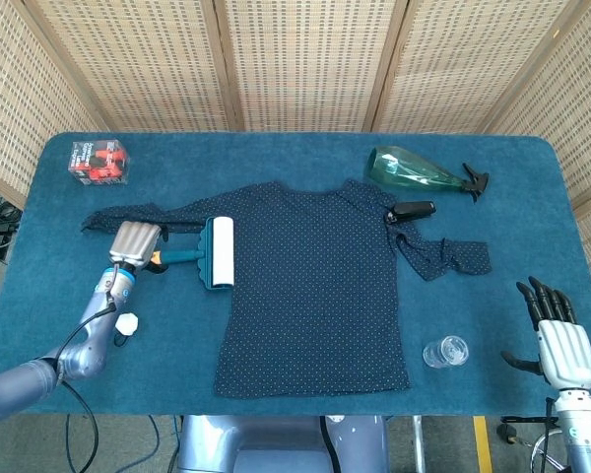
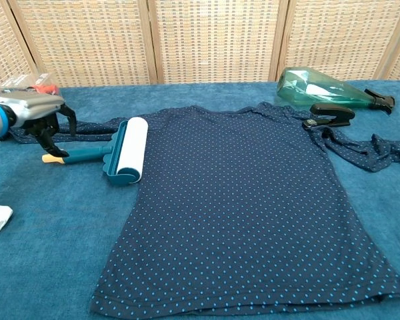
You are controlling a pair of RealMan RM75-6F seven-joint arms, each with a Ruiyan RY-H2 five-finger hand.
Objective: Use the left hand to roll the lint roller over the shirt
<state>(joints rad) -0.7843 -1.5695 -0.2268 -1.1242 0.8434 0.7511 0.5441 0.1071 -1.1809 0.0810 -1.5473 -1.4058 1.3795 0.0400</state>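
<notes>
Chest view, left hand [image 2: 37, 110] fingers spread over lint roller [image 2: 117, 155] handle end, grasp unclear, shirt [image 2: 247, 207] beyond roller head, right hand [image 1: 561, 340] out of view.

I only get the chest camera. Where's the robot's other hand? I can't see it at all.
Observer: The right hand is by the front right corner of the table, fingers apart, holding nothing.
Operator: Something clear peeks in at my right edge. What is it?
Observer: A small clear plastic cup, standing just right of the shirt's lower hem.
Operator: What's behind the left hand?
Observer: A red packaged box near the far left corner, well apart from the left hand.
</notes>
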